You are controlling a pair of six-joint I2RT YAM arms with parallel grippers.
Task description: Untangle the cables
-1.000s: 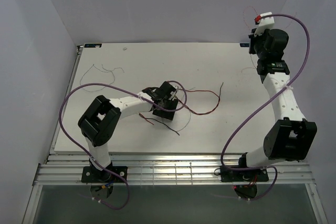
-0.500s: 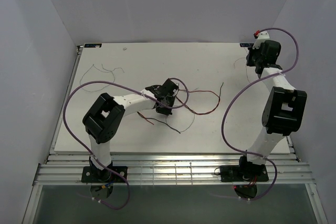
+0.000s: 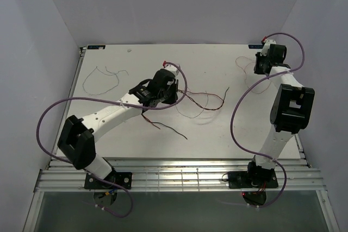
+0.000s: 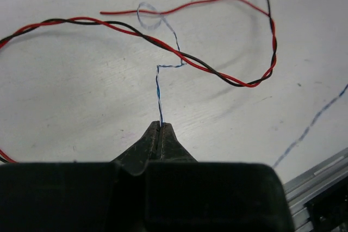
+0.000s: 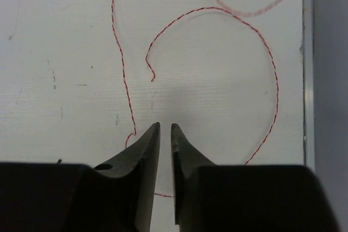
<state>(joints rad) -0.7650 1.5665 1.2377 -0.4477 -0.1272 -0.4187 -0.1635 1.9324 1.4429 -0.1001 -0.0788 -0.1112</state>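
The cables lie spread over the white table (image 3: pixel 136 58). A red and black twisted pair (image 4: pixel 163 48) (image 3: pixel 209 101) curls across the middle. My left gripper (image 4: pixel 161 125) (image 3: pixel 169 95) is shut on a fine blue-and-white strand (image 4: pixel 158 91) that runs away from the tips and crosses the twisted pair. At the far right corner, my right gripper (image 5: pixel 166 126) (image 3: pixel 259 68) hovers low with a narrow gap between its jaws. A pale red-and-white strand (image 5: pixel 117 52) (image 3: pixel 242 61) loops on the table around it and passes under the gap, ungripped.
A thin grey strand (image 3: pixel 103 75) lies at the far left. A dark wire (image 3: pixel 169 129) rests near the front middle. Another stretch of the blue strand (image 4: pixel 310 129) hangs near the twisted pair. The table's right edge (image 5: pixel 308 80) is close to my right gripper.
The left gripper shut on the fine strand and moved toward the far side as the arm stretched out. The right arm came down to the far right corner and its jaws parted slightly.
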